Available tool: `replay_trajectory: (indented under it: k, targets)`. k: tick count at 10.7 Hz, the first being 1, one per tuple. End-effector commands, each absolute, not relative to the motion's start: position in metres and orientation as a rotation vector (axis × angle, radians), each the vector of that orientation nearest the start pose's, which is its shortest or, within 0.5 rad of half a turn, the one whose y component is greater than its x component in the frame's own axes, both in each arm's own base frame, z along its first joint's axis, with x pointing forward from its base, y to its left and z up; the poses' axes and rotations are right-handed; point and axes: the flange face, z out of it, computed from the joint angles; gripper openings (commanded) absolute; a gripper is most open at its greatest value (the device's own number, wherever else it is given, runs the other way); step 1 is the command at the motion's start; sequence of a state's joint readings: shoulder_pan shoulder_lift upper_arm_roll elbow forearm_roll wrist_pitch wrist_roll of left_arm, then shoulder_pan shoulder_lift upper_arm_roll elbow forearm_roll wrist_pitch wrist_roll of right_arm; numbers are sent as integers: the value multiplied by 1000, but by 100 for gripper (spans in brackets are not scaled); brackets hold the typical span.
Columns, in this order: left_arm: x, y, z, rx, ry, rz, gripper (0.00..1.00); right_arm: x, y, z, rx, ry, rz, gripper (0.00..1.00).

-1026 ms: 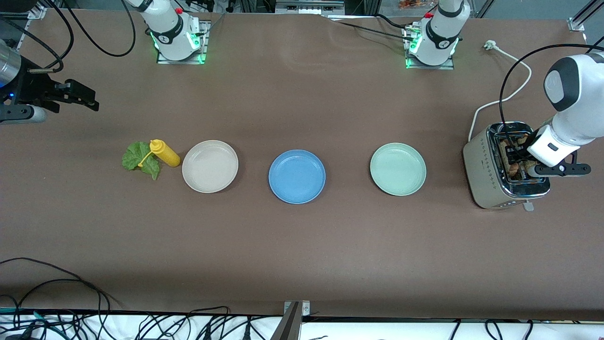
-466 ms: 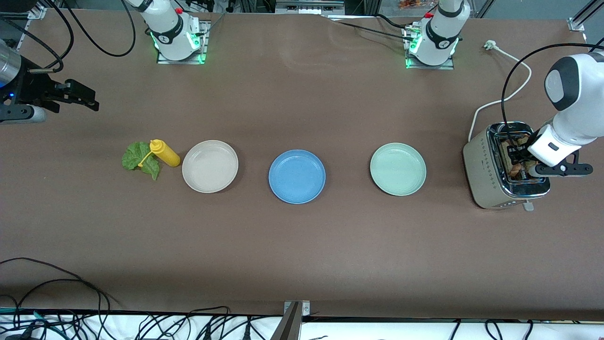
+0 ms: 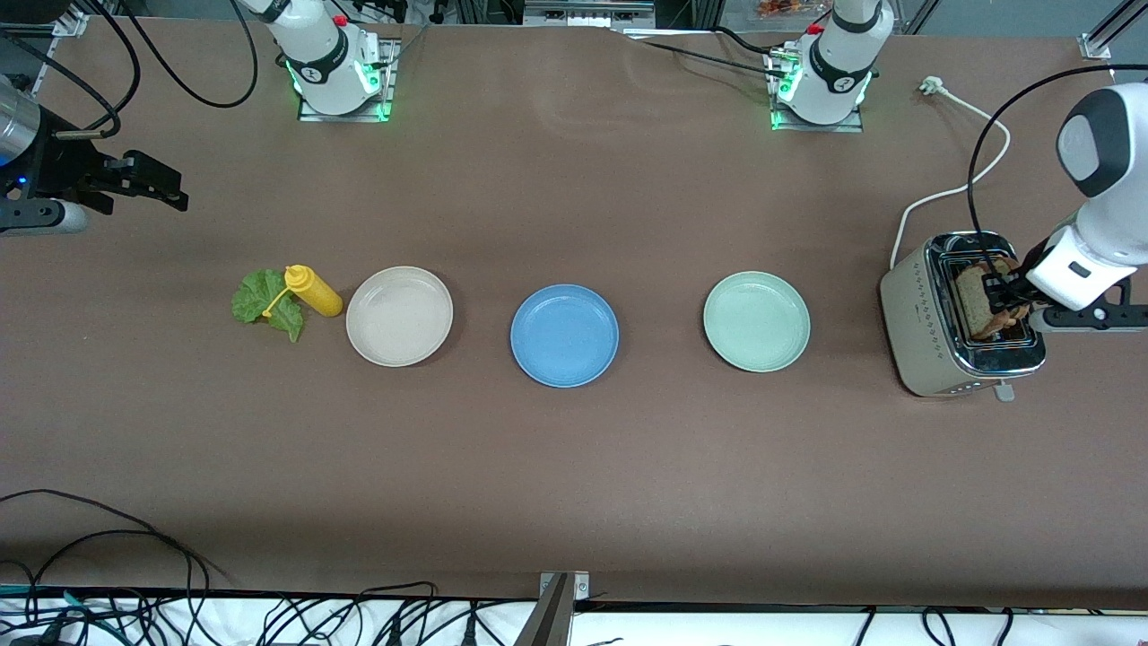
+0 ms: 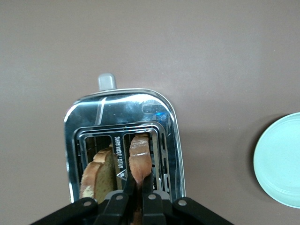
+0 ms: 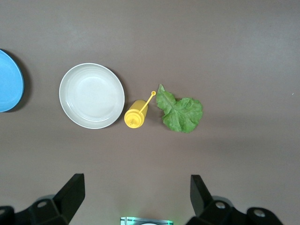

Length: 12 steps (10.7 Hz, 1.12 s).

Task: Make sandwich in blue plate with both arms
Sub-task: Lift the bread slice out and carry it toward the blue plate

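Left gripper (image 3: 1003, 301) is over the toaster (image 3: 933, 345), fingers (image 4: 127, 187) pinched tight on one bread slice (image 4: 139, 161) that stands partly out of its slot — lower edge cut off in the left wrist view. Second slice (image 4: 99, 173) sits in the neighbouring slot, mostly hidden. Right gripper (image 5: 136, 194) waits at the right arm's end of the table, jaws spread wide, holding nothing. Blue plate (image 3: 564, 335) lies bare between the cream plate (image 3: 399, 316) and the mint plate (image 3: 756, 321). Lettuce leaf (image 3: 265, 303) lies beside the yellow bottle (image 3: 312, 290) — touching at its tip.
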<state>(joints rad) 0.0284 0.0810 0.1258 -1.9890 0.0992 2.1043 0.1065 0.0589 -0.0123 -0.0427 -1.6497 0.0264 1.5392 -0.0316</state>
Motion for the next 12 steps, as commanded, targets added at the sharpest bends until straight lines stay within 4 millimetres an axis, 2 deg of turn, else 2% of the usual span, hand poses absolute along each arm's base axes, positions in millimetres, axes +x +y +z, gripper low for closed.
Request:
replay_trajectory:
  k: [1, 2, 4, 6, 9, 12]
  targets:
    - [561, 87, 478, -3020, 28, -91, 0, 540, 13, 599, -3118, -62, 153, 100]
    - [556, 80, 488, -3023, 39, -81, 0, 540, 13, 599, -3118, -62, 151, 100]
    - [548, 49, 509, -3024, 67, -89, 0, 540, 13, 599, -3118, -62, 153, 100]
    - [542, 2, 517, -3024, 25, -83, 0, 540, 13, 599, -3118, -62, 156, 100]
    - [534, -83, 505, -3013, -57, -31, 0, 540, 13, 599, -3118, -62, 156, 100]
    - [524, -172, 469, -2987, -101, 20, 0, 540, 14, 599, -3116, -62, 156, 100]
